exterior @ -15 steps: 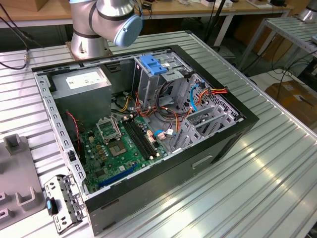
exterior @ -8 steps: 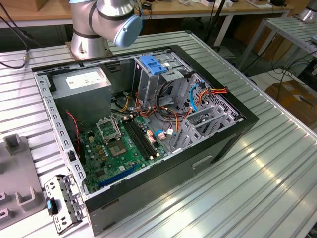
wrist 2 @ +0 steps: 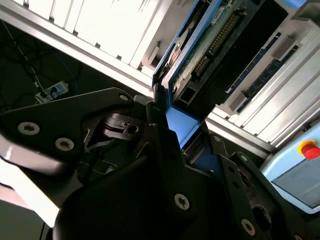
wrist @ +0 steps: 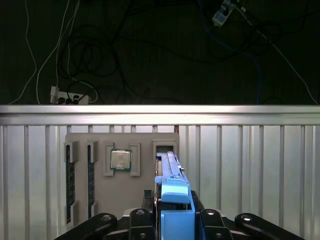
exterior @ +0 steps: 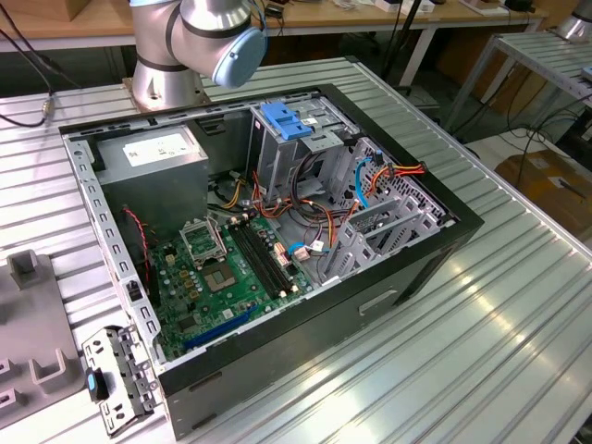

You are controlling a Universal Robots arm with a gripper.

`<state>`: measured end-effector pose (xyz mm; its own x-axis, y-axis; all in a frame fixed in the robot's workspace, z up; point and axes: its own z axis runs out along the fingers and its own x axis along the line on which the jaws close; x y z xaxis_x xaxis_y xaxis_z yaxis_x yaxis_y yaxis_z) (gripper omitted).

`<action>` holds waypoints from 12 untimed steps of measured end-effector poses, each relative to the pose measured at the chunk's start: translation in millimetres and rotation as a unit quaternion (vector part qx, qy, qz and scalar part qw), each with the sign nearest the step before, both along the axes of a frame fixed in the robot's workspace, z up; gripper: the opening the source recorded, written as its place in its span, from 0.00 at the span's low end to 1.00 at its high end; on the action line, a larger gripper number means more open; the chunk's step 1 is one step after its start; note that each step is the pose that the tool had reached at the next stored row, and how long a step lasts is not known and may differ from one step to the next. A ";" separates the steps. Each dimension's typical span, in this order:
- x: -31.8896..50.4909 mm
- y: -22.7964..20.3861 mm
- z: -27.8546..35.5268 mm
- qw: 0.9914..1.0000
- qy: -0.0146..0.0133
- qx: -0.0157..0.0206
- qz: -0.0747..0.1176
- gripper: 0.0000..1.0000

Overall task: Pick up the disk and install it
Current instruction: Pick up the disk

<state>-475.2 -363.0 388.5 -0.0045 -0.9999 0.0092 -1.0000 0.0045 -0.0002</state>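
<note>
Open-top case (exterior: 277, 375): most room inside is over the low, flat motherboard (exterior: 213, 277). Tall cage (exterior: 277, 157) stands mid-case, w/ PSU box (exterior: 157, 153) in the corner beside it. Orange/red cables (exterior: 319, 208) loop across the gap btw cage and metal bays (exterior: 398, 213). Ribbed tabletop (exterior: 462, 351) on exterior view's right gives wide passage. Over the tray (wrist: 120, 195), hand (wrist: 172, 210) clamps disk (wrist: 170, 170); CPU (wrist: 120, 160) just beside, memory sticks (wrist: 70, 185) farther off.

Robotics lab (opened computer case (exterior: 305, 342))

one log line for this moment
phase: pick | hand: shut on disk | disk: edge-on, at grey parts tray | install: not yet done
</note>
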 end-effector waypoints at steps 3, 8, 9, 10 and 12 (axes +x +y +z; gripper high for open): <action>0.0 0.0 2.1 1.000 0.000 0.000 0.000 0.37; 0.0 0.0 7.3 1.000 0.000 0.000 0.000 0.37; 0.0 0.0 8.3 1.000 0.000 0.000 0.000 0.37; 0.0 0.0 9.5 1.000 0.000 0.000 0.000 0.37; 0.0 0.0 11.3 1.000 0.000 0.000 0.000 0.37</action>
